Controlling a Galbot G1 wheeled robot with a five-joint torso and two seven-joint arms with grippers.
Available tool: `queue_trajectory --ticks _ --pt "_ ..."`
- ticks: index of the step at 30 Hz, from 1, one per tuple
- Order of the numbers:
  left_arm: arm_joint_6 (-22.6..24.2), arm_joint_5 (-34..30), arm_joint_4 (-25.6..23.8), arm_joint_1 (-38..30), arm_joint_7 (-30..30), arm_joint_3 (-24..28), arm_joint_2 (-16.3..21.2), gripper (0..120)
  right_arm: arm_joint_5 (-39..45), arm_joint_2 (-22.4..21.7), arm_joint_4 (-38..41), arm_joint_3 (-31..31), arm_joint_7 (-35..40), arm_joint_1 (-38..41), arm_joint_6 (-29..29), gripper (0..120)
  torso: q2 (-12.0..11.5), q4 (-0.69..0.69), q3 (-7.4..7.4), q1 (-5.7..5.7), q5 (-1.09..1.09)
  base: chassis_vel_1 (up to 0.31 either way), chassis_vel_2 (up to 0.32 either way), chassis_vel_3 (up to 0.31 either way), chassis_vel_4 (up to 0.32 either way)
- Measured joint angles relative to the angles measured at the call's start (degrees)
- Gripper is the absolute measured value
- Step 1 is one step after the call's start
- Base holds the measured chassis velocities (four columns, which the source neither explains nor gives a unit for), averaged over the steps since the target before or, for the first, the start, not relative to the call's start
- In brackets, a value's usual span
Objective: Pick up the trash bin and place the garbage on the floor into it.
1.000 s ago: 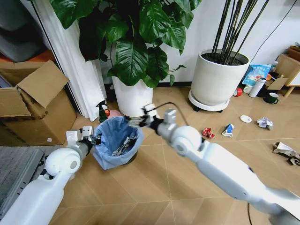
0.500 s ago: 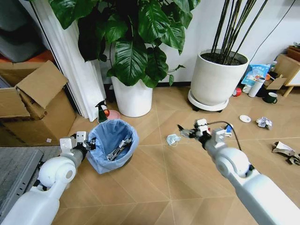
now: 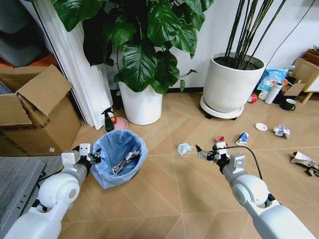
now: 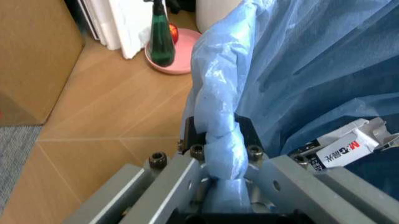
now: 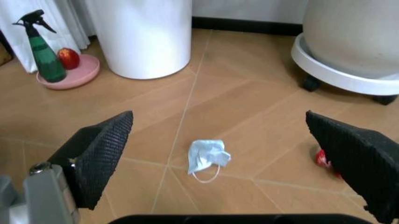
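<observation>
The trash bin (image 3: pixel 121 158), small, round and lined with a crinkly blue bag (image 4: pixel 299 70), stands on the wood floor at the left. My left gripper (image 3: pixel 92 156) is shut on its rim, with the bag bunched between the fingers (image 4: pixel 219 154). A crumpled carton (image 4: pixel 344 145) lies inside. My right gripper (image 3: pixel 206 154) hovers open and empty above the floor, its black pads (image 5: pixel 100 154) spread wide. A crumpled light-blue mask (image 5: pixel 208 155) lies just beyond it, also in the head view (image 3: pixel 184 148). Further garbage lies to the right: a red wrapper (image 3: pixel 219 140), a crushed blue-white cup (image 3: pixel 242 138), a white lid (image 3: pixel 261 126), white paper (image 3: pixel 281 130) and brown paper (image 3: pixel 302 159).
A white planter (image 3: pixel 142 104) with a leafy plant stands behind the bin, and a larger one (image 3: pixel 230 87) sits on a wheeled base at the right. A green spray bottle (image 3: pixel 107 121) and a pink dish (image 3: pixel 120 122) sit by the curtain. Cardboard boxes (image 3: pixel 35 112) stand at the left.
My right arm has swung from over the bin out to the right and now hovers low near the mask. The left gripper keeps its hold on the bin's rim.
</observation>
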Motion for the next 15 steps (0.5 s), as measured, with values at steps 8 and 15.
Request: queue_trajectory --ticks 8,15 --pt "-0.16 -0.03 -0.12 0.15 -0.07 0.02 0.22 0 -0.7 0.35 -0.34 -0.18 -0.01 -0.49 0.35 100 0.0 0.01 0.01 0.02 0.0 -0.151 0.156 0.168 -0.149" --pt "-0.17 -0.15 -0.12 0.08 0.02 0.09 0.49 0 -0.79 0.51 -0.37 -0.66 0.07 -0.5 0.33 100 0.0 0.01 0.01 0.02 -0.01 -0.161 0.154 0.155 -0.166"
